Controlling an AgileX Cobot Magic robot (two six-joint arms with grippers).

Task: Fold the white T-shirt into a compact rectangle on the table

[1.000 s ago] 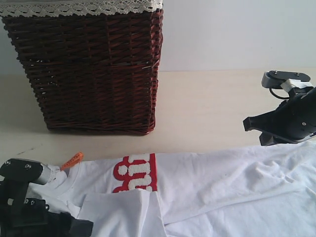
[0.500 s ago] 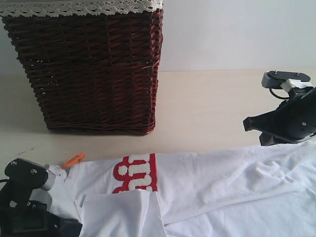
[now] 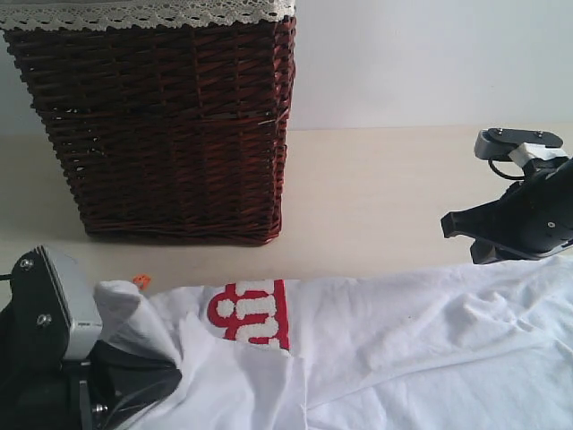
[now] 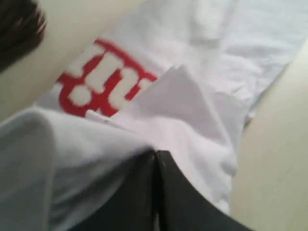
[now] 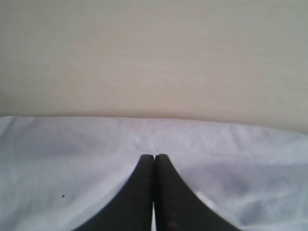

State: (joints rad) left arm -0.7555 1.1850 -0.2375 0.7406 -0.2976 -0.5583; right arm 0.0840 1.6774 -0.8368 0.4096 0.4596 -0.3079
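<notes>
The white T-shirt (image 3: 403,349) lies along the near side of the counter (image 3: 385,179). The left gripper (image 4: 157,155) is clamped on its collar end, which it holds raised at the near left. The right gripper (image 5: 154,159) hovers at the right, closed and empty. A fold seems begun; the next move should release this end.

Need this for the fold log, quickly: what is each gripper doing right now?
Left gripper: closed, pinching the white T-shirt at its lifted collar end.
Right gripper: closed, nothing seen in its grip.
</notes>
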